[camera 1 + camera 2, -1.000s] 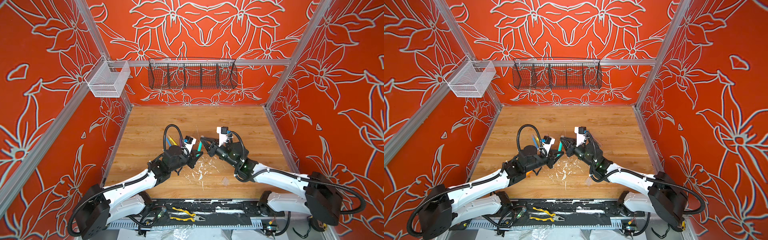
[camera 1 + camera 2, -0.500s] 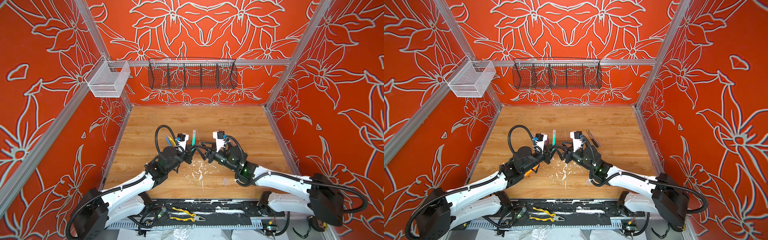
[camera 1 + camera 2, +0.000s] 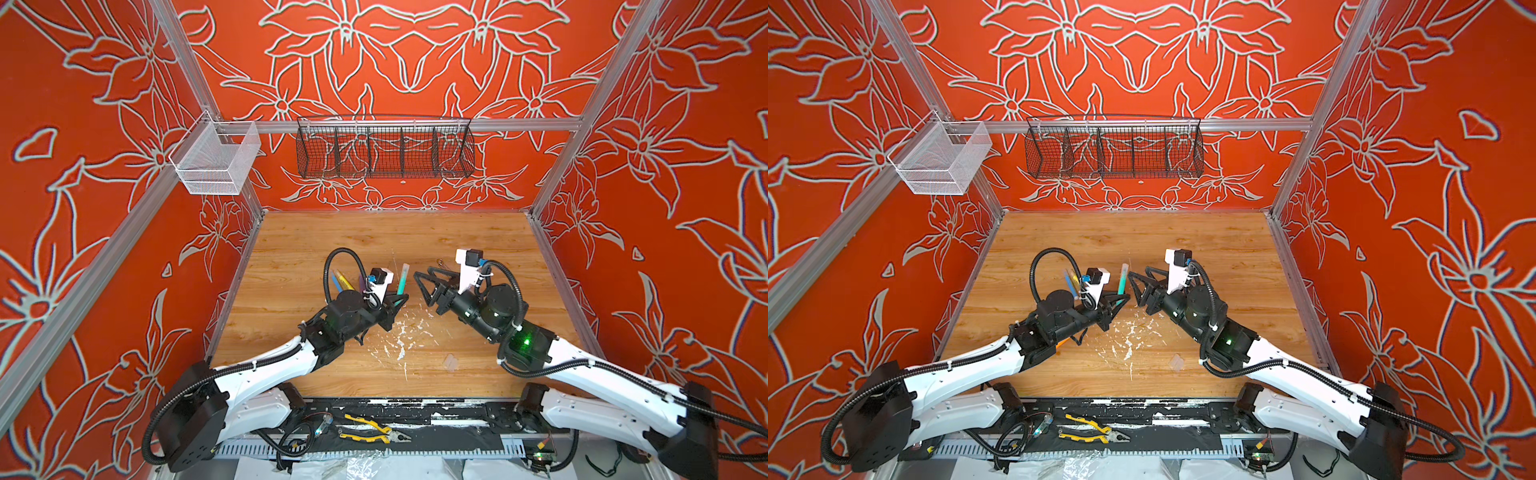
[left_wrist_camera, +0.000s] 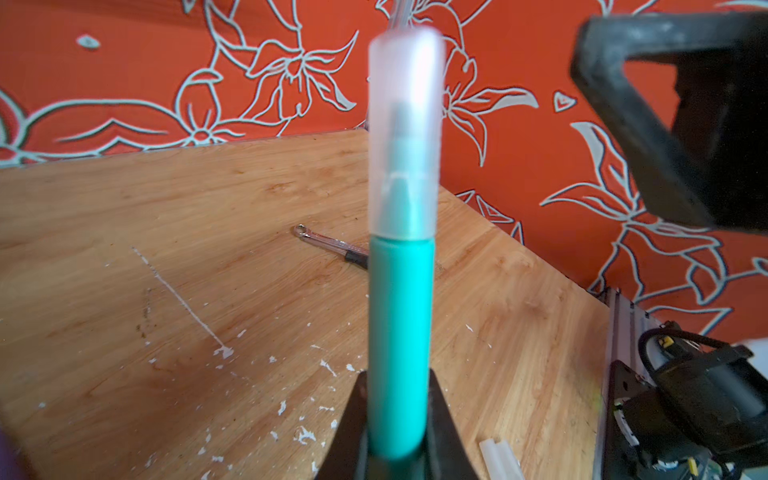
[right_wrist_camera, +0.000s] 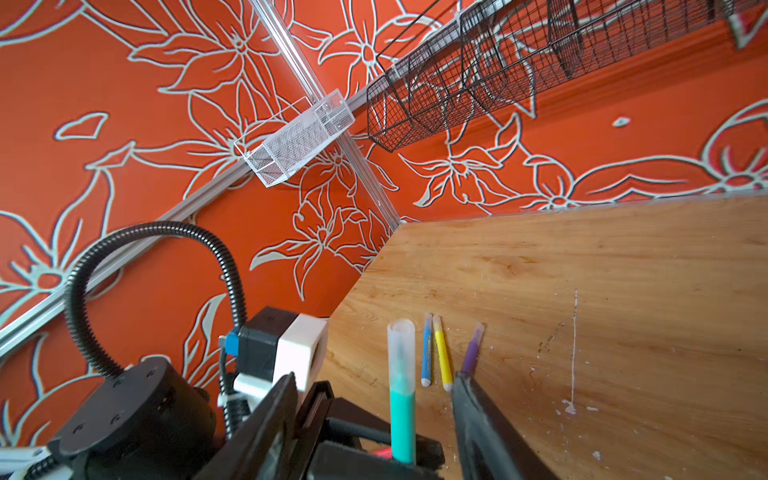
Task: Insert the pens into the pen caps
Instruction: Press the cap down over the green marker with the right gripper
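My left gripper (image 3: pixel 398 297) (image 3: pixel 1121 297) (image 4: pixel 397 415) is shut on the lower end of a green pen (image 3: pixel 402 280) (image 3: pixel 1122 281) (image 4: pixel 399 328) (image 5: pixel 402 419). The pen points up and away, and a clear pen cap (image 4: pixel 405 124) (image 5: pixel 401 349) sits over its tip. My right gripper (image 3: pixel 422 291) (image 3: pixel 1136 289) (image 5: pixel 374 380) stands open just right of the capped pen, not touching it. Blue (image 5: pixel 427 353), yellow (image 5: pixel 441 353) and purple (image 5: pixel 472 351) pens lie together on the wood behind the left wrist. A loose clear cap (image 3: pixel 451 361) (image 4: pixel 498 455) lies near the front.
A small metal tool (image 4: pixel 328 243) lies on the wood behind the right gripper. White paint flecks (image 3: pixel 399 336) dot the middle of the board. Yellow-handled pliers (image 3: pixel 374 430) lie on the front rail. A black wire basket (image 3: pixel 384 147) and a white basket (image 3: pixel 216 160) hang on the walls.
The right gripper, shut at the pen's tip a second ago, has opened and drawn back to the right. The cap stays on the green pen, which the left gripper has raised slightly.
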